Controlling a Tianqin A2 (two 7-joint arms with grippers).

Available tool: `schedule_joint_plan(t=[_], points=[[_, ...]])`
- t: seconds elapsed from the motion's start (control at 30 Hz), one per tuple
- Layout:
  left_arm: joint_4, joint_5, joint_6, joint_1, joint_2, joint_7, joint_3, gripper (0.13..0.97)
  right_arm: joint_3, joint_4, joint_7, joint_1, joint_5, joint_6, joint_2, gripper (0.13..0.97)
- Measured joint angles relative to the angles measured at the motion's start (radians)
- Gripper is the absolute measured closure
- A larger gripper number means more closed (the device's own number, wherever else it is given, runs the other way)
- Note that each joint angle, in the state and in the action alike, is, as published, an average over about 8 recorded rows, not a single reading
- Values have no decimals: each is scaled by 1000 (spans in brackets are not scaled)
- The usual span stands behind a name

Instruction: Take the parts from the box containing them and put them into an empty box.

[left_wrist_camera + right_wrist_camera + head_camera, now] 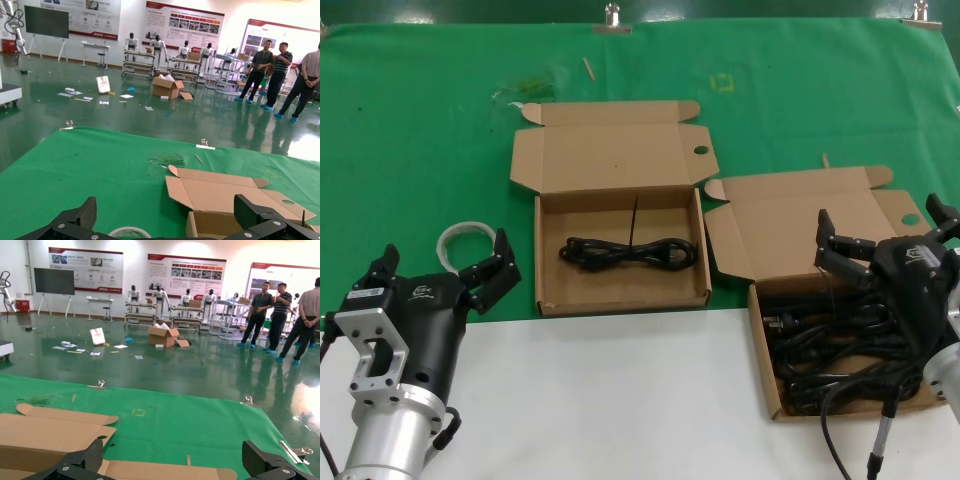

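Note:
The right brown box (790, 215) lies open with several black cords (830, 345) piled inside. My right gripper (880, 218) hangs open just above the back of that pile, holding nothing; in the right wrist view the right gripper (175, 457) looks out over this box's lid flap (165, 471). The middle box (610, 155) is also open, with one looped cord (630, 252) lying across its floor. My left gripper (447, 255) stands open and empty to the left of the middle box. In the left wrist view the left gripper (169, 215) faces that box's lid (215, 192).
A whitish ring (465, 240) lies on the green cloth (420, 120) just beyond my left gripper, the same ring (130, 232) showing between its fingers. White table surface (620, 400) lies in front of the boxes. Metal clips (612, 18) hold the cloth's far edge.

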Motion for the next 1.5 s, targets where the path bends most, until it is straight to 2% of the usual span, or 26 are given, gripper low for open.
schedule_joint_plan(t=[1.5], points=[[0,0,0,0,0,0,0,132,0,0,0,0,0,0,0,129]])
